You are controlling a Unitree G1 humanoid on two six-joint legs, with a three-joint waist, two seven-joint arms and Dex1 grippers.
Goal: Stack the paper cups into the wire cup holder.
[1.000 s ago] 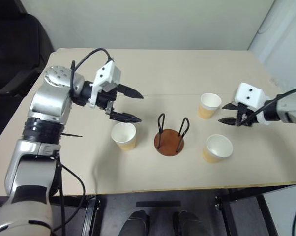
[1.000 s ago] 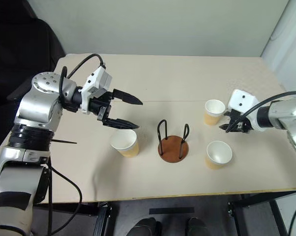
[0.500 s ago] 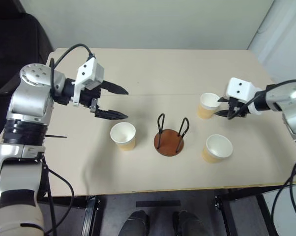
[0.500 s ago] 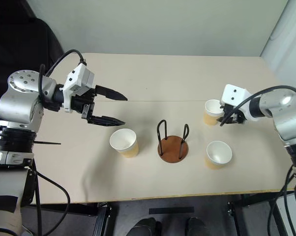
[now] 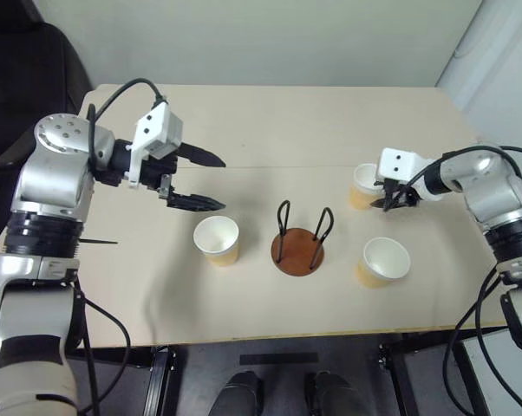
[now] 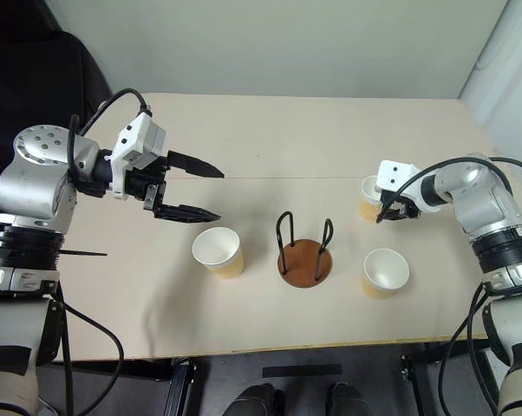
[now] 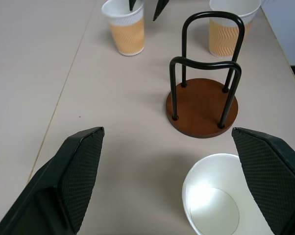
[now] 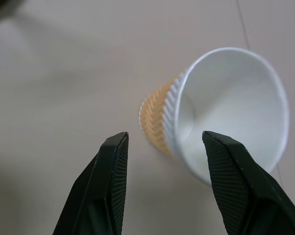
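Observation:
Three paper cups stand upright on the table: one left [image 5: 217, 239] of the wire cup holder [image 5: 297, 243], one far right [image 5: 362, 185], one near right [image 5: 384, 260]. The holder, a brown disc with two black wire loops, is empty. My left gripper [image 5: 224, 184] hovers open above and behind the left cup [image 7: 216, 198], which lies between its fingers [image 7: 79, 166] in the left wrist view. My right gripper [image 5: 382, 198] is open right beside the far right cup [image 8: 221, 112]. That cup sits just past the fingertips [image 8: 115, 147]; whether they touch it I cannot tell.
The beige table [image 5: 270, 130] has a seam across its middle and open surface behind the cups. A black chair [image 5: 27, 78] stands off the table's left corner. A grey wall runs behind the far edge.
My right gripper has moved left, up to the far right cup's side. The left arm swung out to the left at first, then held still. Cups and holder have not moved.

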